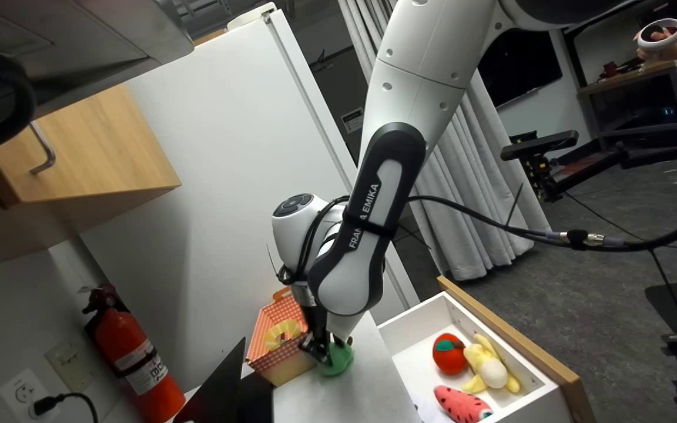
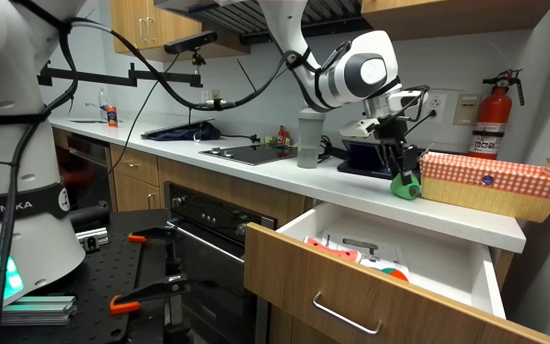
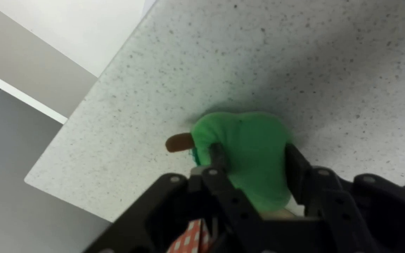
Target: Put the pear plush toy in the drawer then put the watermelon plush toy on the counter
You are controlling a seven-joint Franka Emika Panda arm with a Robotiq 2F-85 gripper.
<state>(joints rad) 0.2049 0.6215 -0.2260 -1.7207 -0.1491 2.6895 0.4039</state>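
Observation:
The lime-green pear plush toy [image 1: 338, 362] rests on the white counter [image 1: 362, 390], in both exterior views [image 2: 400, 189]. In the wrist view the pear [image 3: 255, 131] lies between my fingers with its brown stem to the left. My gripper [image 3: 253, 158] points down; both fingers press against the pear's sides, the left one creasing the fabric. The gripper is seen low over the counter in both exterior views [image 1: 337, 348] [image 2: 403, 177]. The watermelon plush toy [image 1: 461, 404] lies inside the open drawer [image 1: 509, 338], partly hidden behind the drawer front in an exterior view [image 2: 334, 251].
A red round toy [image 1: 449, 354] and a yellow toy [image 1: 487, 370] lie in the drawer. A checked orange-and-tan basket [image 2: 490, 196] stands beside the pear, with a yellow ring [image 1: 285, 333] inside. A dark device [image 2: 365, 165] and a fire extinguisher [image 2: 489, 117] stand behind.

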